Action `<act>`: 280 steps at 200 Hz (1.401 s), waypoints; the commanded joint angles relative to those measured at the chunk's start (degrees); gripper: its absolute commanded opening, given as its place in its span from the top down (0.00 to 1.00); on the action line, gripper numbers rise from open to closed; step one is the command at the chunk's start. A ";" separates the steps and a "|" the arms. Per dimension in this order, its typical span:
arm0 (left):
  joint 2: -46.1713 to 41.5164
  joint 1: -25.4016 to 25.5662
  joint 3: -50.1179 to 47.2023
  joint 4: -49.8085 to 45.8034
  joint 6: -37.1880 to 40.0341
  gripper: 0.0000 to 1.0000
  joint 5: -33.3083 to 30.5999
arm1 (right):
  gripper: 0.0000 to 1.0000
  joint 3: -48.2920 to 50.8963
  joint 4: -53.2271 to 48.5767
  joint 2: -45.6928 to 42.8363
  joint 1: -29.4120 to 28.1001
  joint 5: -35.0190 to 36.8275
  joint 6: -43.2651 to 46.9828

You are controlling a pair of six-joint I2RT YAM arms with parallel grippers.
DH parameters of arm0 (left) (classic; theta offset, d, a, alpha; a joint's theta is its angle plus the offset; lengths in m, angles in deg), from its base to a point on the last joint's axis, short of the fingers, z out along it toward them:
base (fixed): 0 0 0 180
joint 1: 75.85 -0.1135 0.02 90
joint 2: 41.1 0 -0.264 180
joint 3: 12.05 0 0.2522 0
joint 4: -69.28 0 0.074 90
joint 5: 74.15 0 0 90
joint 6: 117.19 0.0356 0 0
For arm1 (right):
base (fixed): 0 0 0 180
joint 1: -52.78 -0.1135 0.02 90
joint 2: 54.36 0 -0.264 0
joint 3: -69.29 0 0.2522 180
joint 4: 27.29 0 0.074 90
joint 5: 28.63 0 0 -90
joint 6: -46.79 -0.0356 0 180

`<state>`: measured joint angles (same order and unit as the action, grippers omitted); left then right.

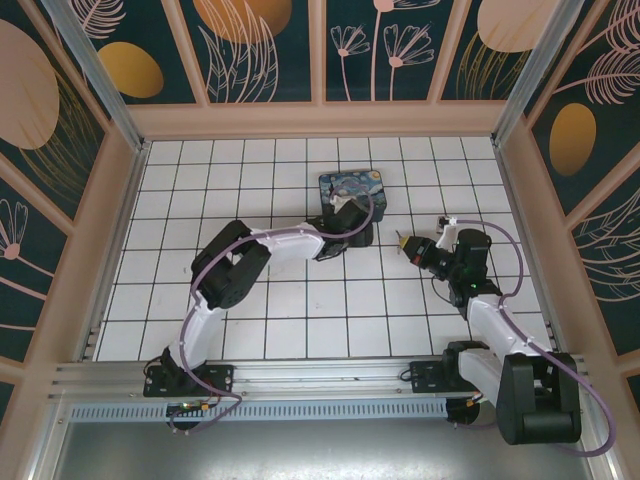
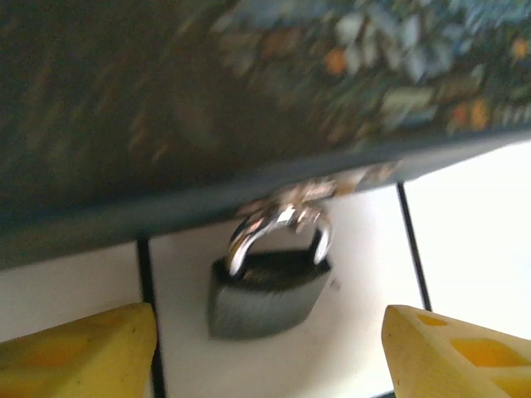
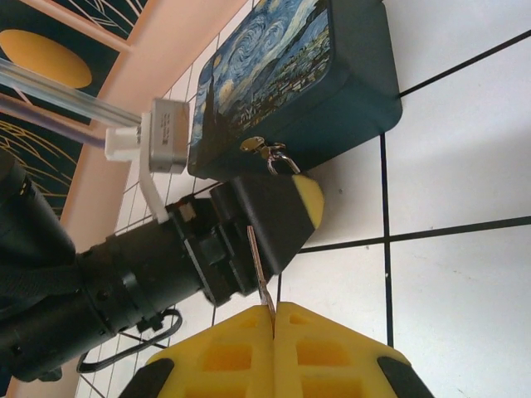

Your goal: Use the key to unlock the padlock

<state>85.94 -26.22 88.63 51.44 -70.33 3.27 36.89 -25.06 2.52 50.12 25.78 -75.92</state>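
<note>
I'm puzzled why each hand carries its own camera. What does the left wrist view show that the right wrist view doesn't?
Left wrist view: the padlock close up, dark body included, hooked to the box and framed by the open left gripper. Right wrist view: the key pinched in the shut right gripper, plus the box's painted lid. Both: the box, the silver shackle and the white tiled floor.

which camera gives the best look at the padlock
The left wrist view: the padlock sits central between the left gripper's open fingers, shackle through the box's latch. The right wrist view catches its shackle beside that gripper; from the top, the gripper covers it.
</note>
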 commanded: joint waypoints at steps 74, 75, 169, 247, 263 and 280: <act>5.14 0.77 4.49 -7.49 -0.07 0.56 -4.34 | 1.00 -1.91 -5.79 -2.24 0.20 -1.27 4.85; 5.10 0.75 4.49 -7.47 0.00 0.57 -4.14 | 1.00 -1.88 -5.79 -2.27 0.20 -1.29 4.85; -2.30 -0.35 2.99 -8.21 3.77 0.82 15.20 | 1.00 4.82 -4.96 -5.77 -6.33 1.59 1.41; -12.72 -5.59 -10.14 5.91 -7.89 0.84 37.07 | 1.00 10.04 6.15 -5.22 -9.39 -2.90 -5.97; -13.72 -6.15 -10.87 8.05 -9.56 0.88 39.36 | 1.00 11.26 9.03 -5.27 -11.48 -2.64 -8.84; -14.68 -6.65 -11.83 11.32 -12.37 0.92 41.73 | 1.00 12.16 12.15 -5.50 -13.24 -2.34 -11.51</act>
<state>75.17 -32.36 77.63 54.13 -77.60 37.96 47.84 -21.59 -2.79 39.13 24.03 -81.78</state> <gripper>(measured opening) 0.280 0.048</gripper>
